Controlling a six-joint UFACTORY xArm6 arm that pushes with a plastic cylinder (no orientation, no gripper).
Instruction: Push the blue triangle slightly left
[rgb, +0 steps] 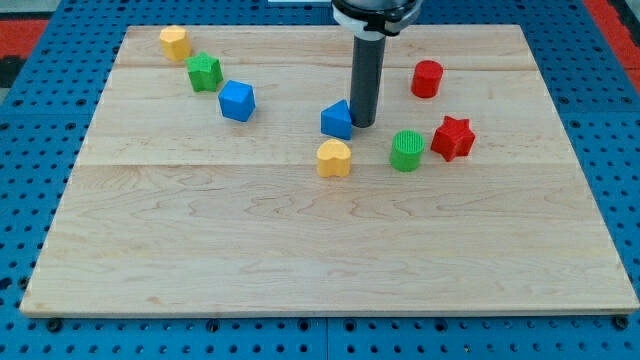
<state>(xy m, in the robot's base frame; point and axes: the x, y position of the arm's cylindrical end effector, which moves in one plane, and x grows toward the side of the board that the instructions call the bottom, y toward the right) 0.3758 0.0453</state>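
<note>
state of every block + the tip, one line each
my tip: down on the board, against the blue triangle's right side
blue triangle: touching the tip, just above the yellow heart
yellow heart: free
blue cube: free
green star: free
yellow block: free, top-left
green cylinder: upright, free
red star: free
red cylinder: upright, free

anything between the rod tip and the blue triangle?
No. In the camera view my tip sits right against the blue triangle, on its right side by the view, with no block and no visible gap between.
</note>
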